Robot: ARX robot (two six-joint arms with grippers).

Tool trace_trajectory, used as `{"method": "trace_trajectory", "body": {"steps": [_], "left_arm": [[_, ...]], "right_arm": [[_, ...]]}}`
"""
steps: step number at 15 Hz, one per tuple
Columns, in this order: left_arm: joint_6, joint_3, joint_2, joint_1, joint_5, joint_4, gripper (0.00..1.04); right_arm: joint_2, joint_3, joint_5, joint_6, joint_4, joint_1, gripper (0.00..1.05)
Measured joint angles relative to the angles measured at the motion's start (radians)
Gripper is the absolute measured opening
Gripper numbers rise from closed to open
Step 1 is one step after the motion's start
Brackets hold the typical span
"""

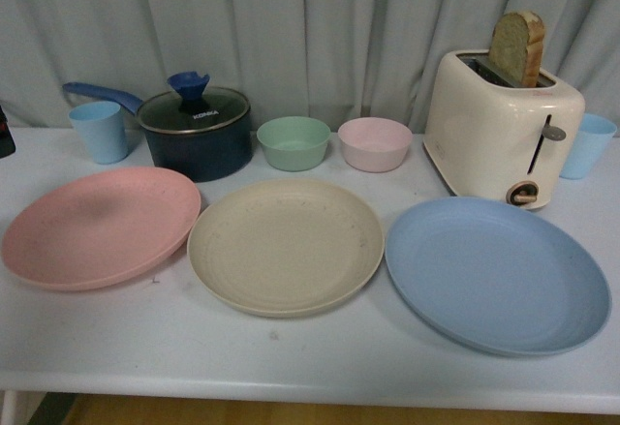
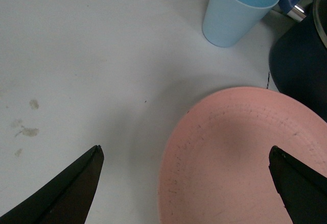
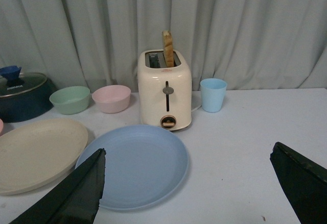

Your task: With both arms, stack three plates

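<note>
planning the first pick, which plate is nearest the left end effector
The pink plate: only it shows in the left wrist view, by the open left end effector; the beige plate and blue plate lie further right.

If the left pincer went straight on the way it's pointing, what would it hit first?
Probably the pink plate: its rim lies right ahead of the open left pincer, with bare table beside it. Depth is unclear.
</note>
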Motion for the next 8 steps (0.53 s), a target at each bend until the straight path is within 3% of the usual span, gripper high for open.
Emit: {"method": "trace_trajectory", "body": {"steps": [8], "left_arm": [[-0.017,-0.019,0.165,-0.024,0.027,0.113,0.98]], "right_arm": [[0.000,0.000,0.000,0.000,0.000,0.000,0.98]]}}
